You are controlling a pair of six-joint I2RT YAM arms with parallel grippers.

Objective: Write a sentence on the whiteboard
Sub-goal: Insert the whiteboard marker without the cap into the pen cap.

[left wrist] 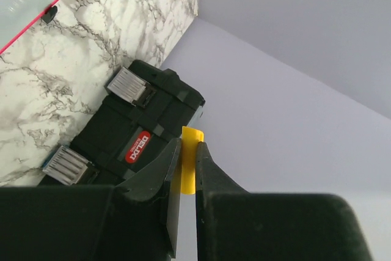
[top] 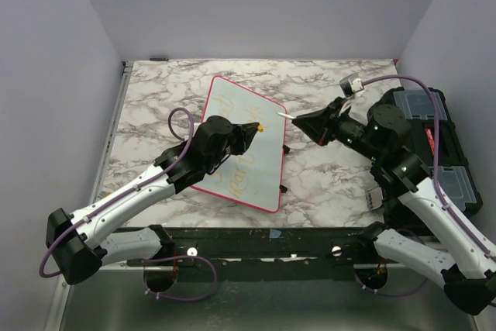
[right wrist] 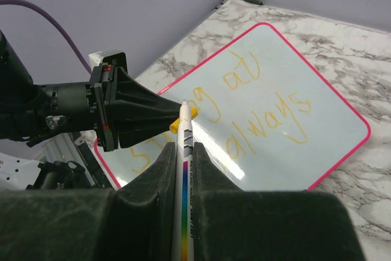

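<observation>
Right jaws pinch marker point(right wrist: 185, 151) — left jaws, cap point(left wrist: 189, 154).

yellow-orange sentence point(right wrist: 269, 120) on the whiteboard point(right wrist: 324, 90), centre right of the right wrist view: "at" above "always"; another word is partly hidden. the black toolbox point(left wrist: 122, 132) has a red label point(left wrist: 137, 146) beginning "del", the rest unclear. the marker point(right wrist: 185, 169) print is unreadable.

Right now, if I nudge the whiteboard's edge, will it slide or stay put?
Likely slides: the whiteboard looks thin, rigid and light on the smooth marble table. Its black feet on one edge may drag, so it might pivot.
</observation>
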